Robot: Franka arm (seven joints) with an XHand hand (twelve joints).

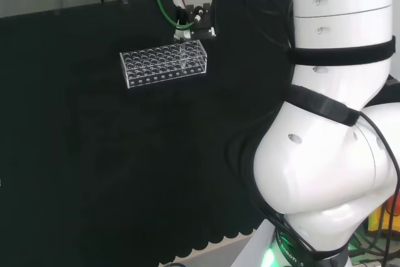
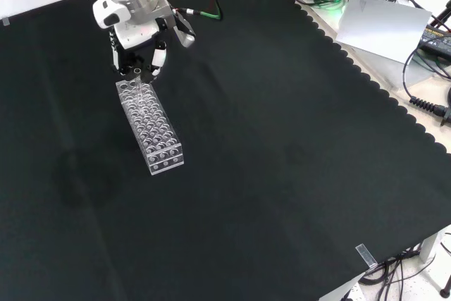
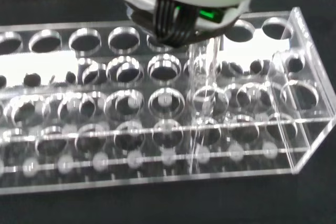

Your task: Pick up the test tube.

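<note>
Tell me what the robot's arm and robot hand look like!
The arm is big, rounded and glossy white, with black bands around it. The robot hand is black and white, with a green cable curving beside it.

Bench under black cloth (image 2: 282, 139)
A clear test tube rack (image 2: 151, 127) rests directly on the cloth, toward the front view's upper left.

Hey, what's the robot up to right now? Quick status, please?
Hand over the far end of the clear rack. Test tube upright in the rack. Grip unclear. Nothing in the way.
</note>
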